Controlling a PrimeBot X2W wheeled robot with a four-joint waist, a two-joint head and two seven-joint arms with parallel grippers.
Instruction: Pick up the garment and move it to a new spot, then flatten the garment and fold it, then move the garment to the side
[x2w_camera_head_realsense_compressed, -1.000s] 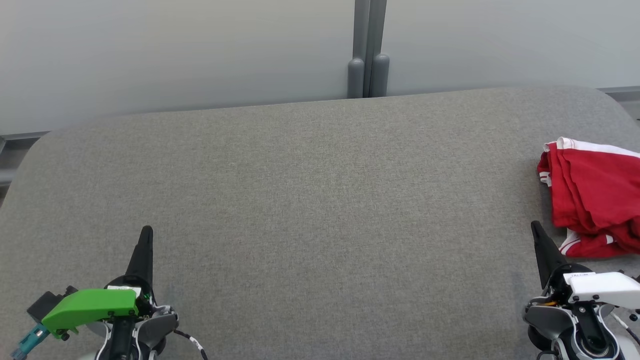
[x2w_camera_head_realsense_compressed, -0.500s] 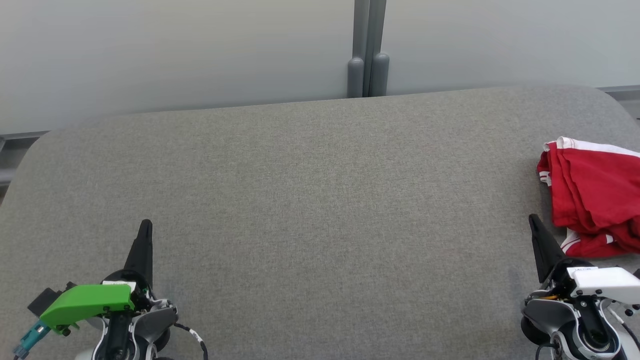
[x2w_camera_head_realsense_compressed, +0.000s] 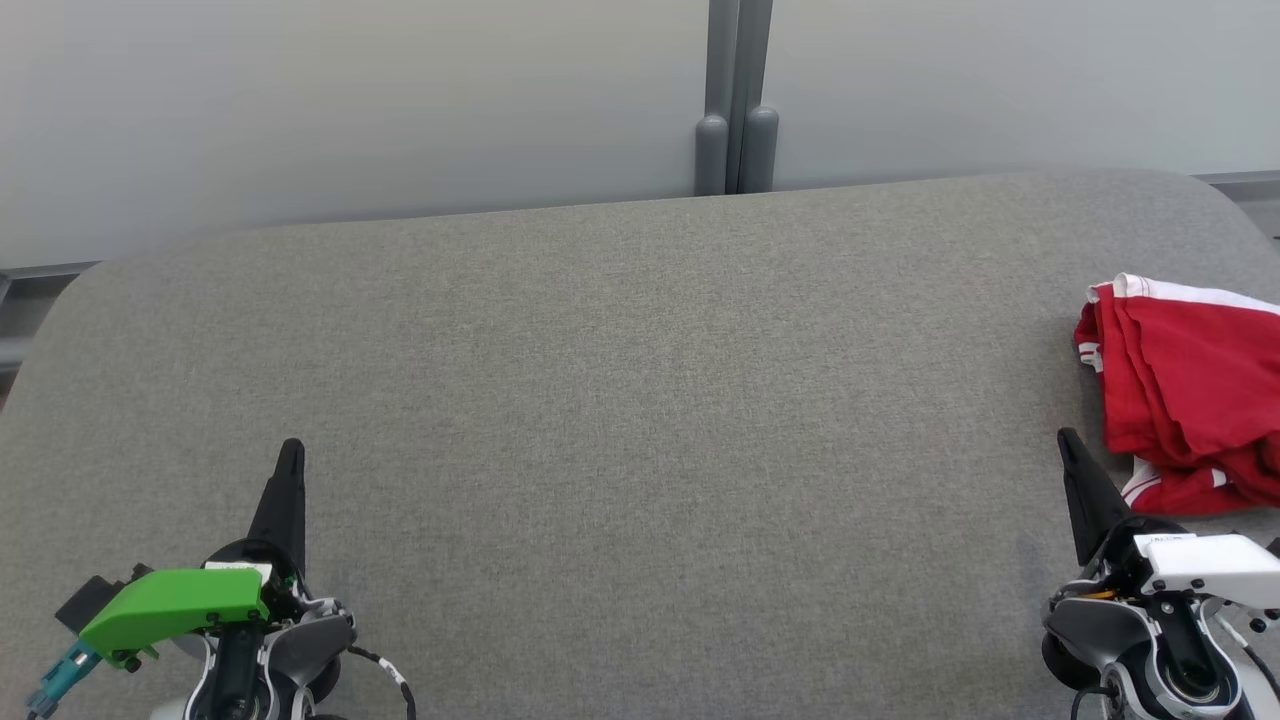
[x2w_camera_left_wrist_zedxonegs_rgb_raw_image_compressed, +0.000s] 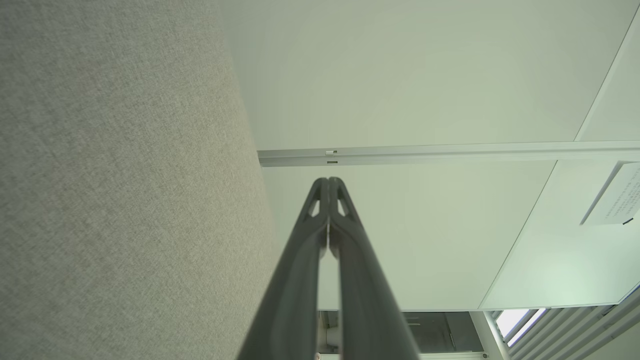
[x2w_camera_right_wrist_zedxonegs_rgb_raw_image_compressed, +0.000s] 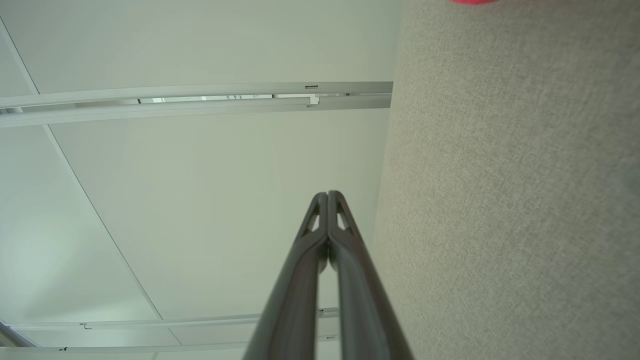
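Observation:
The garment (x2w_camera_head_realsense_compressed: 1185, 395) is red with white trim and lies folded in a loose bundle at the right edge of the grey fabric table (x2w_camera_head_realsense_compressed: 640, 400), running out of the head view. My right gripper (x2w_camera_head_realsense_compressed: 1066, 438) stands just left of its near corner, shut and empty, fingers pressed together (x2w_camera_right_wrist_zedxonegs_rgb_raw_image_compressed: 327, 194). A sliver of the garment (x2w_camera_right_wrist_zedxonegs_rgb_raw_image_compressed: 472, 1) shows at the top of the right wrist view. My left gripper (x2w_camera_head_realsense_compressed: 291, 446) rests near the front left of the table, also shut with nothing in it (x2w_camera_left_wrist_zedxonegs_rgb_raw_image_compressed: 328, 180).
Behind the table stands a pale partition wall (x2w_camera_head_realsense_compressed: 350, 100) with a grey post (x2w_camera_head_realsense_compressed: 738, 100) at its middle. The table's far corners are rounded. A wide stretch of bare grey fabric lies between the two grippers.
Both grippers rose slightly in the head view between a second ago and half a second ago, then held still. The garment has not moved.

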